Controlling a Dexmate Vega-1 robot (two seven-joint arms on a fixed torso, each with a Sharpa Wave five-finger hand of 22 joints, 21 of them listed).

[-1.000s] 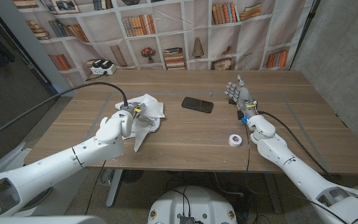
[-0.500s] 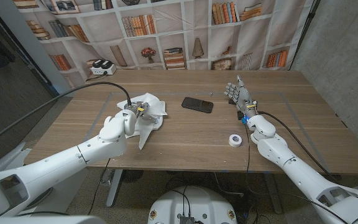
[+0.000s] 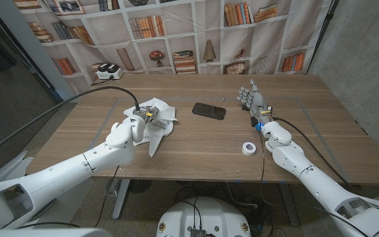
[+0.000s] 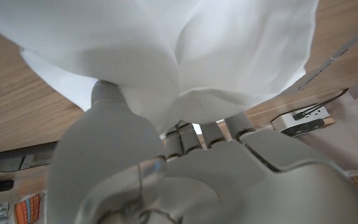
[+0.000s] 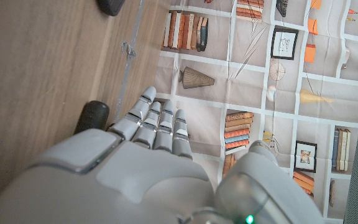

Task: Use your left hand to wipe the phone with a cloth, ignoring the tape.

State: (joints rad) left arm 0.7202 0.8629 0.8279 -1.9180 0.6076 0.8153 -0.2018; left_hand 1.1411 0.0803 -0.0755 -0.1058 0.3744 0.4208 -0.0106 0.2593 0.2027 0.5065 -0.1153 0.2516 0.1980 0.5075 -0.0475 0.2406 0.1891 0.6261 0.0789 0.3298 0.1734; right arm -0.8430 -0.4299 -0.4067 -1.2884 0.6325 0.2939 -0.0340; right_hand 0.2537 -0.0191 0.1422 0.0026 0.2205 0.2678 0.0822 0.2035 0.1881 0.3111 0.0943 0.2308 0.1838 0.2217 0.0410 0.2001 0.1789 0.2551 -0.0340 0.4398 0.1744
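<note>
From my head camera I look down on a wooden table point(image 3: 196, 148) with a bookshelf backdrop behind it. On the left, my left hand point(image 3: 137, 124) grips a white cloth point(image 3: 158, 122); its fingers are closed on a bunched fold, and loose corners of the fabric lie spread on the table. My left wrist camera shows the same hold up close, the cloth point(image 4: 185, 56) spilling out over my fingers point(image 4: 191, 134).

Moving right, the phone point(image 3: 208, 110) lies flat and dark near the middle of the table, a little farther from me than the cloth. Its long side runs roughly left to right, slightly tilted. It sits to the right of my left hand, with bare wood between the cloth's edge and the phone. I judge that my left hand must carry the cloth rightward and slightly away from me to reach it.

Farther right and closer to me, a small white roll of tape point(image 3: 249, 148) rests on the table, to be left alone. On the far right, my right hand point(image 3: 252, 100) holds nothing, its fingers straight and slightly apart.
</note>
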